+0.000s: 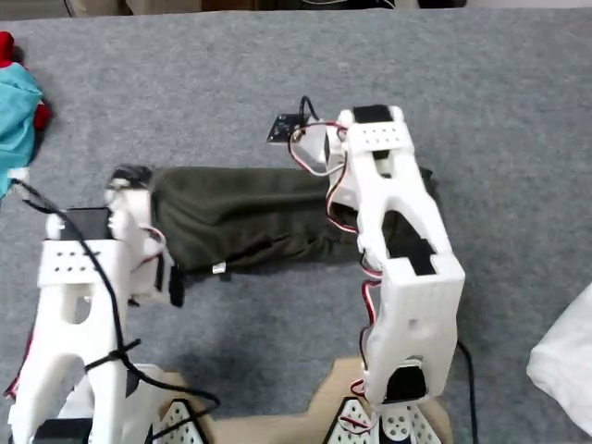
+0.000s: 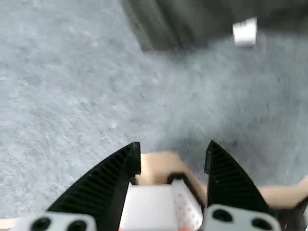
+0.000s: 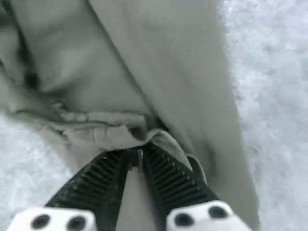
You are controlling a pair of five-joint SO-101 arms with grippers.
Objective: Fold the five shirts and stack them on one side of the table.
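Note:
A dark olive shirt (image 1: 250, 217) lies folded into a long band across the middle of the grey table (image 1: 481, 92). A small white tag (image 1: 219, 269) sits at its near edge. My left gripper (image 2: 173, 144) is open over bare grey cloth, just short of the shirt's edge (image 2: 192, 24) and the tag (image 2: 244, 31), with nothing between its fingers. My right gripper (image 3: 139, 151) is shut on a bunched fold of the olive shirt (image 3: 159, 72) near its right end. In the high view the right arm (image 1: 398, 213) covers that end of the shirt.
A teal shirt (image 1: 17, 111) with something red beside it lies at the far left edge. A white garment (image 1: 564, 361) lies at the right edge, near the front. The arms' bases (image 1: 370, 416) stand on a board at the front edge.

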